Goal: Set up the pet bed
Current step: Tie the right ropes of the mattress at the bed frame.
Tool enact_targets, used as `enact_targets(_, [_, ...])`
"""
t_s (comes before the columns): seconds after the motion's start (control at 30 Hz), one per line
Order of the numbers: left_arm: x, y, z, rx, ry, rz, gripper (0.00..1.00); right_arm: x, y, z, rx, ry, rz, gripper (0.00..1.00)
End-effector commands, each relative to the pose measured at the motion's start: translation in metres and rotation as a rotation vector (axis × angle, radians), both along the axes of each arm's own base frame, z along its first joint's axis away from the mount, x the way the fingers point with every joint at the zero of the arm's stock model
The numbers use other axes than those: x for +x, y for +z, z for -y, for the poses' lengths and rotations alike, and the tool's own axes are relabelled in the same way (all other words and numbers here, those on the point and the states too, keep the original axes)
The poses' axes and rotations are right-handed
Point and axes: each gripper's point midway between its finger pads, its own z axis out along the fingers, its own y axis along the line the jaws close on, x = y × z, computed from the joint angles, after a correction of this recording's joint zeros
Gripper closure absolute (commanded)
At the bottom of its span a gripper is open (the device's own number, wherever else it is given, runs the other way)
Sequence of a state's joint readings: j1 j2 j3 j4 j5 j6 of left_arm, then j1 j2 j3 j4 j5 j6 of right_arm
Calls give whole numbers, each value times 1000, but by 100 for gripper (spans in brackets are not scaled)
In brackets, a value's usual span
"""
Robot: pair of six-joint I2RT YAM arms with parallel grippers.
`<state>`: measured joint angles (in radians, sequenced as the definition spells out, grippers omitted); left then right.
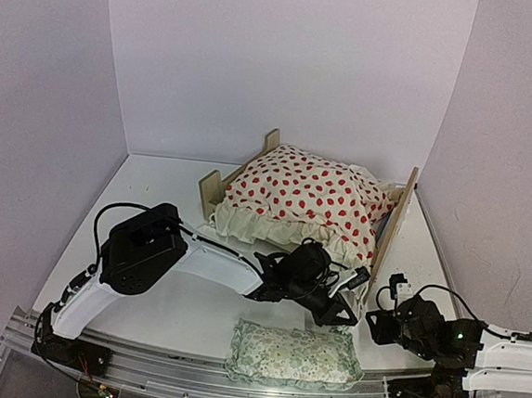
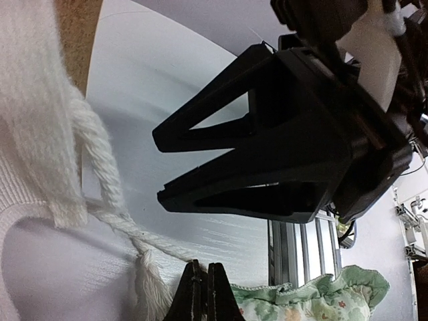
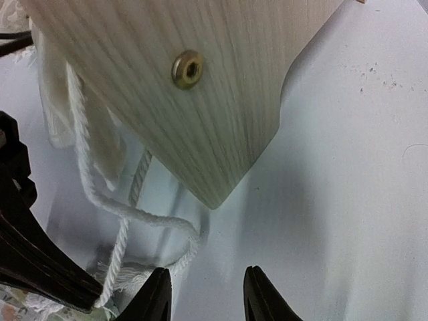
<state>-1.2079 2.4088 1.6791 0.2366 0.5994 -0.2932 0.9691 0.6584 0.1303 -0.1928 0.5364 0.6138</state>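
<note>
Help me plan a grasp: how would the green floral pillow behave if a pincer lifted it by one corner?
The green floral pillow looks soft and puffy, so it would probably sag rather than stay flat. Its frilled fabric edge likely grips well and is not slippery. Lying flat, it should slide or bunch if pushed, not roll.

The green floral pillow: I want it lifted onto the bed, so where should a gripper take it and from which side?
The green floral pillow lies flat, so pinch its thin frilled far edge, the one facing the bed, probably coming straight down from above; its middle is plump.
</note>
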Motion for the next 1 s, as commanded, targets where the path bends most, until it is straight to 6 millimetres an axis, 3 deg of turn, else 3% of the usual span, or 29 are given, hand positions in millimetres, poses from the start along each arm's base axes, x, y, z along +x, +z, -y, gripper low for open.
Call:
enact_targets(0.0, [5,56,10,-89,21,13,100,14,22,-22,123,55,153,59])
enact_targets(0.23, [22,64,14,-62,74,-58,100,9,10,-31,48,157,139,53])
enact_targets(0.63, [39,90,11,-93,119,-158,100,5,2,-32,-12,237,166,54])
enact_targets(0.97, [59,99,-1,-120,149,-195,100,1,3,-10,-43,181,164,56])
